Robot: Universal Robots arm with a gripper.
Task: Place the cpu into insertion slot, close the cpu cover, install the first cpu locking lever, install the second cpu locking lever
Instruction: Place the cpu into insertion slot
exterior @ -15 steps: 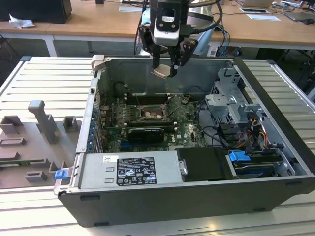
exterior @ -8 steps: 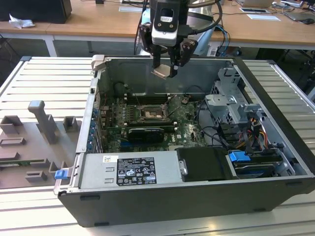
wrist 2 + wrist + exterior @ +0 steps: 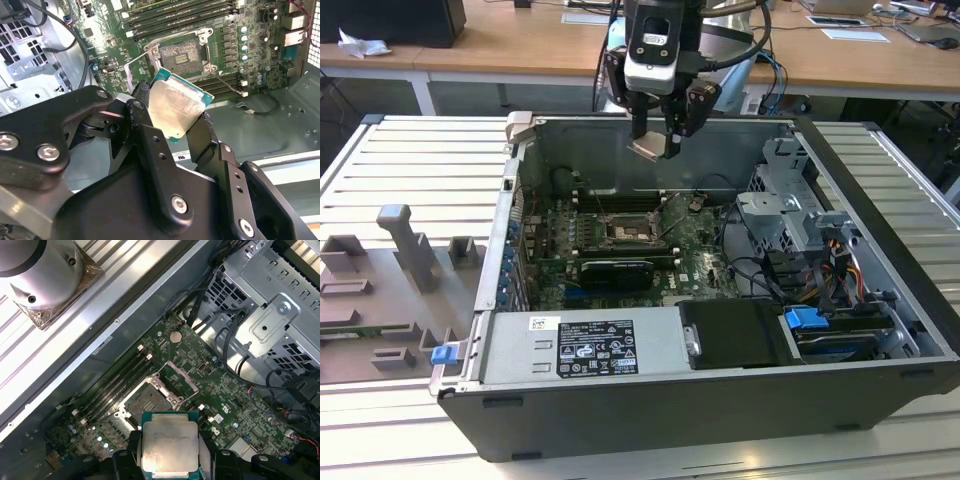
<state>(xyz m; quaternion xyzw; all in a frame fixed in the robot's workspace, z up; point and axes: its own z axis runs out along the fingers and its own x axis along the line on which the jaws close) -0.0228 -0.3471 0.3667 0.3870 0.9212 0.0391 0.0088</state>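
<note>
The cpu (image 3: 648, 147) hangs tilted in the upper centre of the exterior view, well above the green motherboard (image 3: 225, 390) inside the open computer case (image 3: 720, 410). Both wrist views give me its silvery top. The gripper (image 3: 658, 135) has its fingers (image 3: 202, 132) pinching the chip by two opposite edges. Below, the insertion slot (image 3: 625, 232) lies bare with its cpu cover (image 3: 181, 378) standing open, just beside the memory slots (image 3: 115, 390).

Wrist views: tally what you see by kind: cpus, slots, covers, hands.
cpu: 1
slot: 1
cover: 1
hand: 1
Total: 4
</note>
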